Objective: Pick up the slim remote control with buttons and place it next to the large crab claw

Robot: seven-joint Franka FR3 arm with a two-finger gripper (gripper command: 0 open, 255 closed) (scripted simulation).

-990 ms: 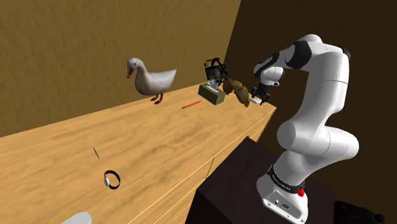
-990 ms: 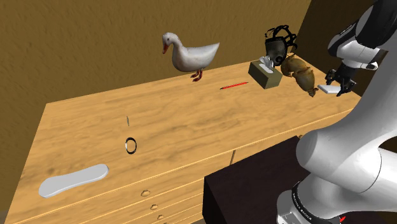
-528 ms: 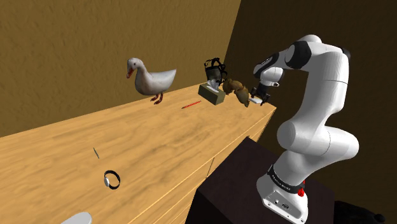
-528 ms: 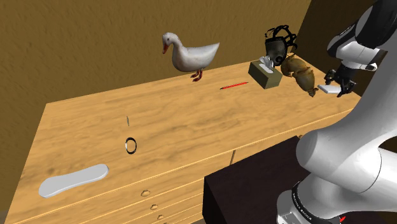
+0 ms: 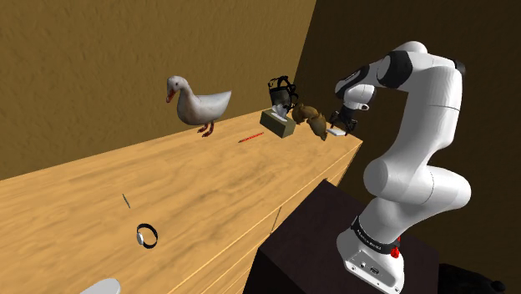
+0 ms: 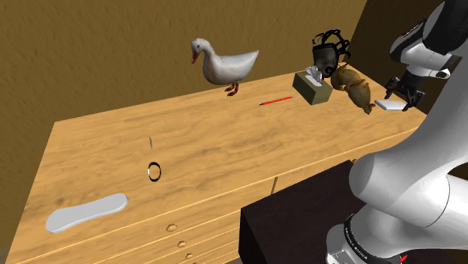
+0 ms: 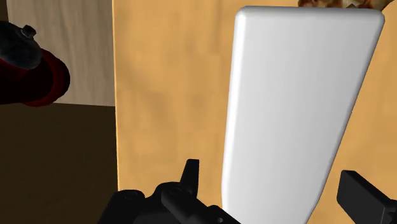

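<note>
The white remote [image 6: 388, 106] is seen lying flat on the desk [image 6: 210, 150] near its corner, just beside the brown crab claw [image 6: 355, 86], at the claw's 4 o'clock in the second exterior view. The gripper [image 7: 273, 173] is held spread above it, with the remote left unclasped between the fingers.

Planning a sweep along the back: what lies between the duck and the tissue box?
A thin red stick lies flat between the duck and the tissue box, nearer the box. The shoulder and second exterior views both show it.
</note>
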